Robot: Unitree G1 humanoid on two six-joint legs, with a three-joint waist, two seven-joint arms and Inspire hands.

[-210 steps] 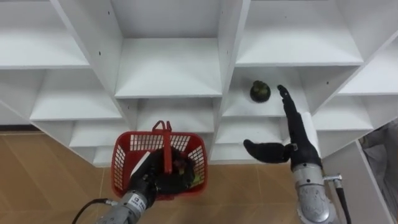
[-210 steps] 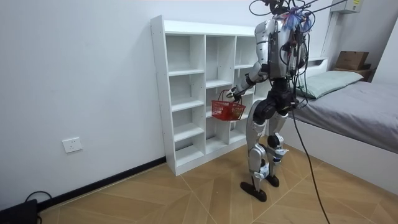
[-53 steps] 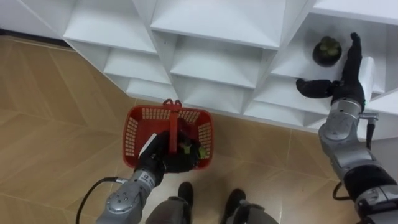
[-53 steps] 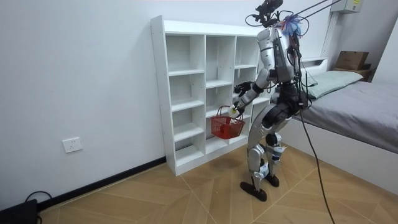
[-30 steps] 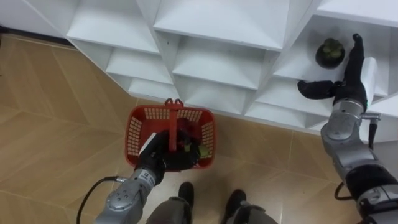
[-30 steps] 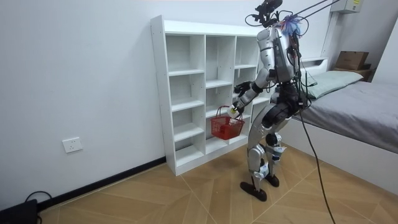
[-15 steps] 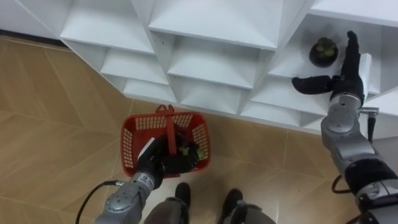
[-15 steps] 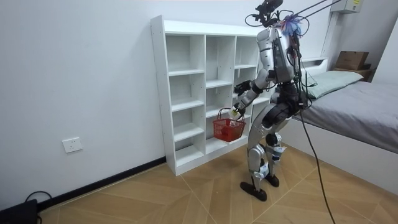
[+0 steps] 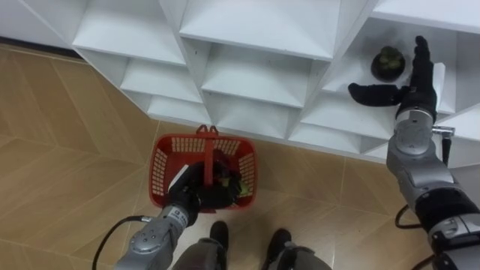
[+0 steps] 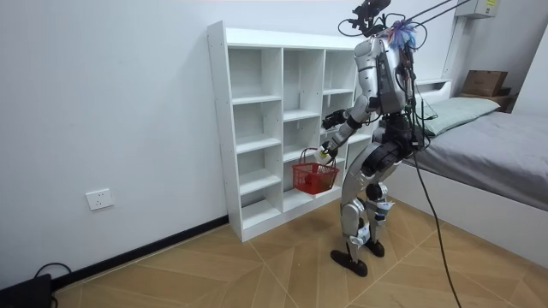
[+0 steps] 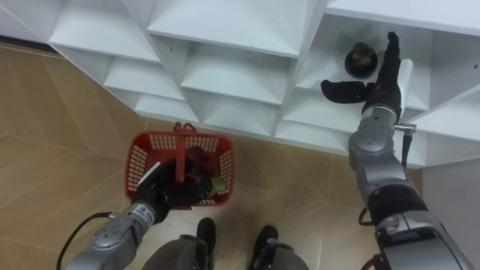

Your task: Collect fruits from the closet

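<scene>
Up on the right side of the white cubby closet [image 9: 255,26] sits one dark green, round, bumpy fruit [image 9: 388,62], alone in its cubby with bare shelf to its left. My right hand [image 9: 411,90] is spread wide just beside it, fingers straight along its right and thumb out below. Can't tell if it touches. My left hand [image 9: 193,189] is curled round the handle of one red plastic mesh basket [image 9: 159,169] over the wood-pattern floor [image 9: 67,150]. The fruit pieces [image 9: 238,185] inside are too jumbled to count.

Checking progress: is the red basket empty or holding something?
Holding something: dark and green items lie inside the red basket, which hangs from the left hand.
</scene>
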